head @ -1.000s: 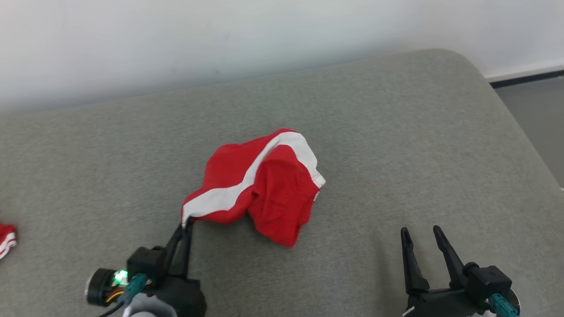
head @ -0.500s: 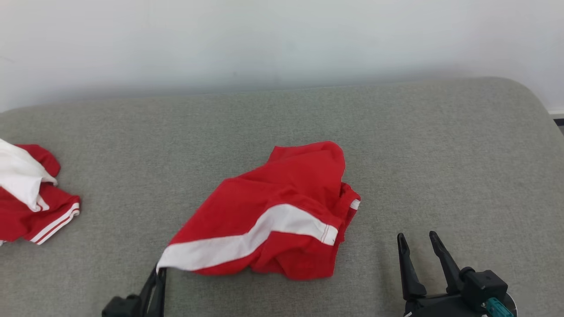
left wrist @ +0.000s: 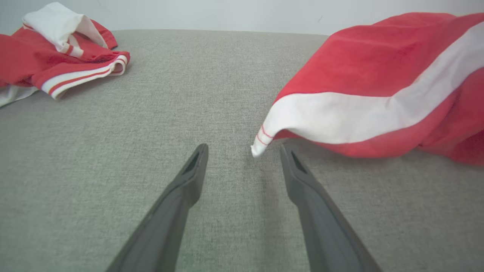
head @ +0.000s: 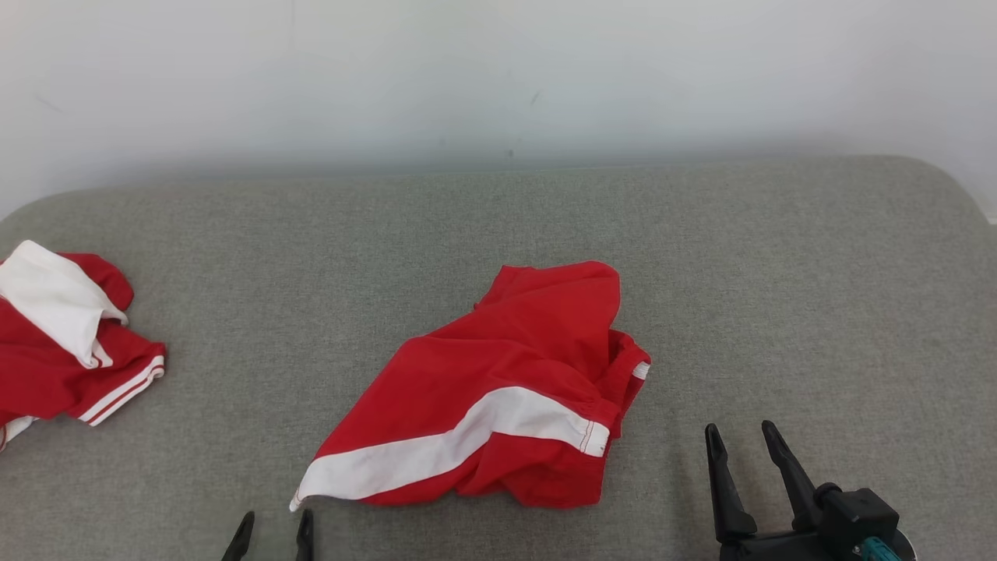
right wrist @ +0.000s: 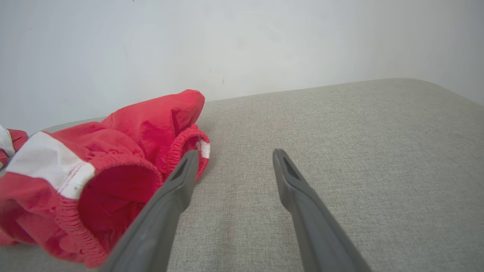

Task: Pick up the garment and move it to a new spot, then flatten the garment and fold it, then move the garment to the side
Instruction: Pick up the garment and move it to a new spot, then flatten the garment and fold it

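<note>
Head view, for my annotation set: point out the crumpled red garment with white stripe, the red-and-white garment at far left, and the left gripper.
crumpled red garment with white stripe (head: 514, 343): head view, red upper panel.
red-and-white garment (head: 47, 382): head view, red body.
left gripper (head: 276, 519): head view, between fingertips.

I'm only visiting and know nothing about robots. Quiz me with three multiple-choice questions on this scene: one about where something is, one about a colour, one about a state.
1. Where on the grey cushion does the heap of clothes lie?
A) far left
B) far right
C) dead centre

2. What colour is the wide stripe on the red shorts?
A) blue
B) white
C) black

3. How is the left tool?
A) shut on cloth
B) open, holding nothing
C) open around a sleeve

Answers:
1 A, the heap sits at the left edge of the head view.
2 B, a white band crosses the red cloth.
3 B, its fingers stand apart and the shorts' corner lies loose by them.
</note>
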### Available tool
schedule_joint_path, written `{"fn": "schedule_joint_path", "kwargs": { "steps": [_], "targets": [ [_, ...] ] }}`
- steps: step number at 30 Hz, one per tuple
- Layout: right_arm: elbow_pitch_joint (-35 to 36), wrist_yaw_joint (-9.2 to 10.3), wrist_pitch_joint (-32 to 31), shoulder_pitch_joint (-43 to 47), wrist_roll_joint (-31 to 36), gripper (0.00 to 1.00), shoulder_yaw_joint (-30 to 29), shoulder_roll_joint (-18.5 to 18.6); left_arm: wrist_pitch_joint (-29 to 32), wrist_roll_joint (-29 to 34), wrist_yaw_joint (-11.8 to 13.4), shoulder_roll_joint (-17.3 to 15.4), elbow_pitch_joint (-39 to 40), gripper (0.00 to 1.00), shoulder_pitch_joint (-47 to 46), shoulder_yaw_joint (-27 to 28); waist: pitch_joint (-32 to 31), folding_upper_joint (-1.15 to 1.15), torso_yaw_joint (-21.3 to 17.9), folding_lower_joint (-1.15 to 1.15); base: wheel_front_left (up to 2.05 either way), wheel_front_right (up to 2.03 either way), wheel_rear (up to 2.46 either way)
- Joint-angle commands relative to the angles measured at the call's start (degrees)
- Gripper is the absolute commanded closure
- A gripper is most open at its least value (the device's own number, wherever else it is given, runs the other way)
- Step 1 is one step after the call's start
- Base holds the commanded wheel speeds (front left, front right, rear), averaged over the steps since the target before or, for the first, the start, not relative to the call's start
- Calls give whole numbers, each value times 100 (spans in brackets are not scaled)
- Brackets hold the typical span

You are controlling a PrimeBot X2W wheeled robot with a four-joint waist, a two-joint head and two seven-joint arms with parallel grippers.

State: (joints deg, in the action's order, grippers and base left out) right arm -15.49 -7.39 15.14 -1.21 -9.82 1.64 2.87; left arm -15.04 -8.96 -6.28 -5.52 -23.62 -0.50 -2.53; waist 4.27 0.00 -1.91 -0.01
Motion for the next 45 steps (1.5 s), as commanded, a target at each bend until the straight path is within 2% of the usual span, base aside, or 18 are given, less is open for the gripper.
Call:
{"fn": "schedule_joint_path", "kwargs": {
  "steps": [1, 9, 16, 28, 36, 37, 38, 39, 45],
  "targets": [
    [12, -20, 14, 34, 37, 0, 3, 3, -8, 22, 16, 33, 19, 0, 100, 45, -18, 0, 17, 1, 0, 0, 0],
    [64, -20, 14, 120, 9, 0, -19, 2, -8, -78, 60, 173, 635, 0, 526, 588, -59, 0, 131, 1, 0, 0, 0],
    [141, -20, 14, 107, -167, 0, 167, 3, -8, 70, 9, 236, 1094, 0, 375, 891, -74, 0, 254, 1, 0, 0, 0],
    [-2, -20, 14, -54, -846, 0, 1201, 5, -8, 134, -34, 266, 1069, 0, 176, 968, -66, 0, 319, 1, 0, 0, 0],
    [-465, -20, 14, -313, -1098, 0, 1692, 30, -8, -39, 85, 266, 1043, 0, 226, 865, -82, 0, 467, 1, 0, 0, 0],
    [-544, -20, 14, -368, -1129, 35, 1736, 46, -8, -55, 101, 267, 1040, 0, 221, 853, -85, 0, 482, 1, 0, 0, 0],
    [-607, -20, 14, -433, -1163, 62, 1760, 56, -8, -65, 116, 267, 1038, 0, 216, 843, -85, 0, 498, 1, 0, 0, 0],
    [-666, -20, 14, -486, -1201, 100, 1784, 63, -8, -78, 125, 266, 1038, 0, 212, 831, -86, 0, 508, 1, 0, 0, 0],
    [-652, -20, 14, -569, -1094, 100, 1874, 197, -8, -136, 176, 267, 1048, 0, 257, 797, -96, 0, 482, 1, 0, 0, 0]
  ]
}}
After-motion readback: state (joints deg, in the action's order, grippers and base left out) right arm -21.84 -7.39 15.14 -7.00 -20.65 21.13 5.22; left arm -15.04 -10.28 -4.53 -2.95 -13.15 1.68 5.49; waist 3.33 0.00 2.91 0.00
